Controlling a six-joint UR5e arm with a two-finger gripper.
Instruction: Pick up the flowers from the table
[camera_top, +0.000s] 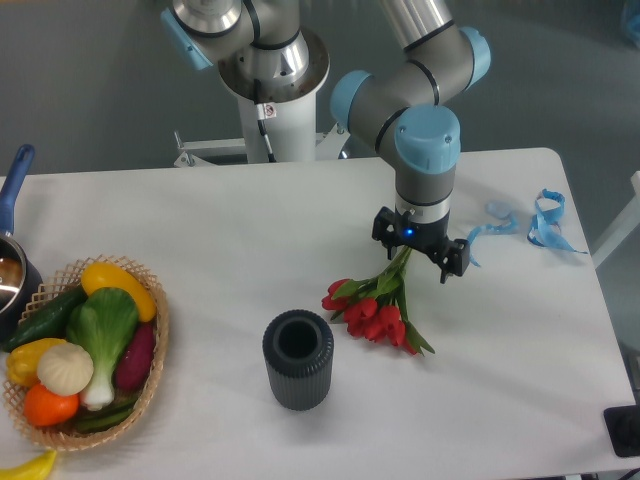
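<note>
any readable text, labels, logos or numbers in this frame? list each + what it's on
No readable text anywhere in the frame.
Small white tag on the robot's white base column: too small and blurred to read.
The gripper, flowers, dark ribbed vase and vegetable basket show no markings.
</note>
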